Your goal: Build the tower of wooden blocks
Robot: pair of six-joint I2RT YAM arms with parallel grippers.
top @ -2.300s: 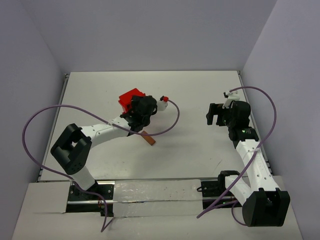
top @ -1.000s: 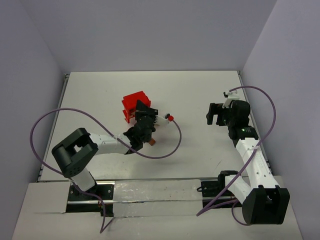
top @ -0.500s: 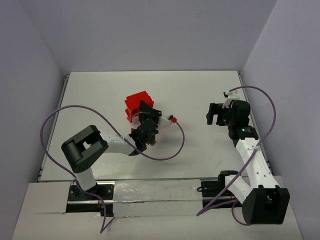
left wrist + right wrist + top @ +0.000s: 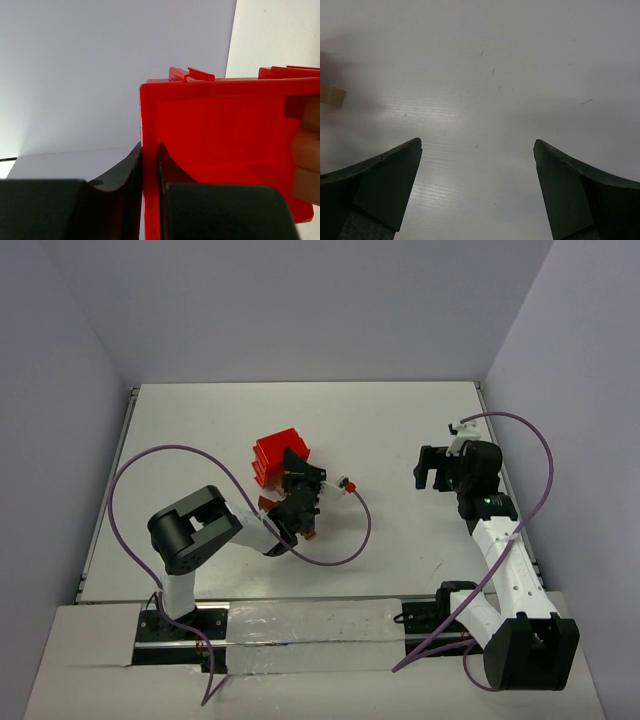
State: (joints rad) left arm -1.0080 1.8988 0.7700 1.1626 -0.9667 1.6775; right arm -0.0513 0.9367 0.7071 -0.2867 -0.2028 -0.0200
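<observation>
My left gripper (image 4: 287, 468) (image 4: 149, 147) is shut on one wall of the red plastic bin (image 4: 276, 453) (image 4: 220, 135), holding it near the table's middle. Wood blocks (image 4: 305, 147) lie inside the bin at the right edge of the left wrist view. Small brown wood blocks (image 4: 311, 529) lie on the table under the left wrist, and another piece (image 4: 266, 502) sits beside the forearm. No wood block tower shows in any view. My right gripper (image 4: 428, 468) (image 4: 477, 145) hangs open over bare table, with a tan block (image 4: 331, 95) far to its left.
The left arm's purple cable (image 4: 350, 530) loops across the table in front of the bin. The white table (image 4: 380, 420) ends at grey walls at the back and both sides. The right arm's cable (image 4: 535, 450) arcs by the right wall.
The left arm's elbow has folded in toward the right and the held bin has shifted slightly right. The right arm has not moved.
</observation>
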